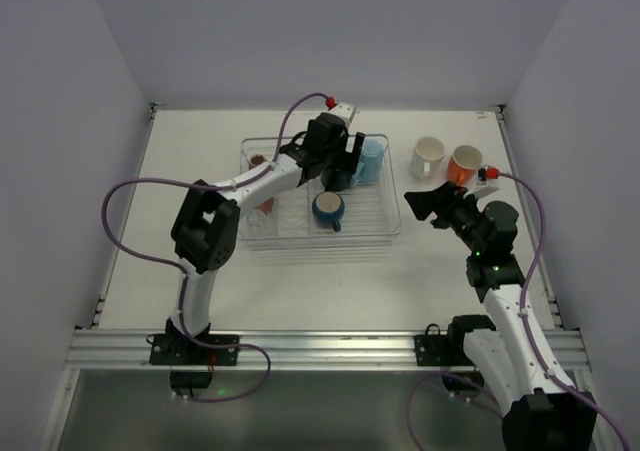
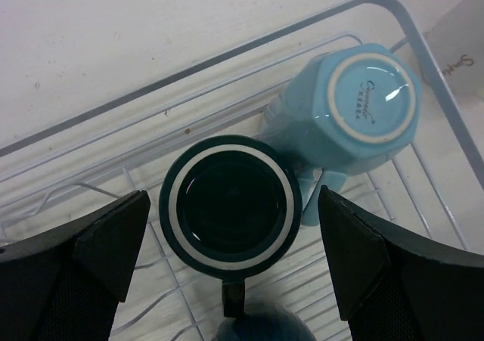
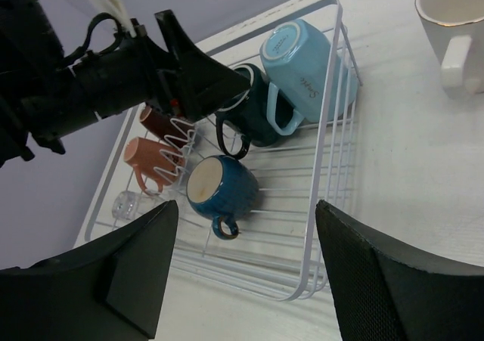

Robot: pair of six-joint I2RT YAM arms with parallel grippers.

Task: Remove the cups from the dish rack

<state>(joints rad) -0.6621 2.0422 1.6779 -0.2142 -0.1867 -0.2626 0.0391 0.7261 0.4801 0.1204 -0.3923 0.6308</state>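
The dish rack [image 1: 392, 211] stands mid-table. My left gripper [image 1: 340, 166] is open above its far right part. In the left wrist view its fingers [image 2: 106, 243] straddle an upside-down dark teal mug [image 2: 231, 205] without touching it. A light blue mug [image 2: 355, 106] leans against that mug. A navy mug [image 1: 328, 209] lies in the rack's front part. Brown [image 3: 159, 122] and pinkish [image 3: 147, 159] mugs and a clear [image 3: 125, 203] tumbler sit at the rack's left. A white mug [image 1: 427, 156] and an orange mug [image 1: 464, 163] stand on the table right of the rack. My right gripper [image 1: 420, 206] is open and empty beside the rack.
White walls close in the table at the back and on both sides. The rack's wire rim [image 3: 327, 129] lies between my right gripper [image 3: 246, 265] and the navy mug [image 3: 223, 186]. The white mug [image 3: 454, 31] stands just right of the rack's far corner.
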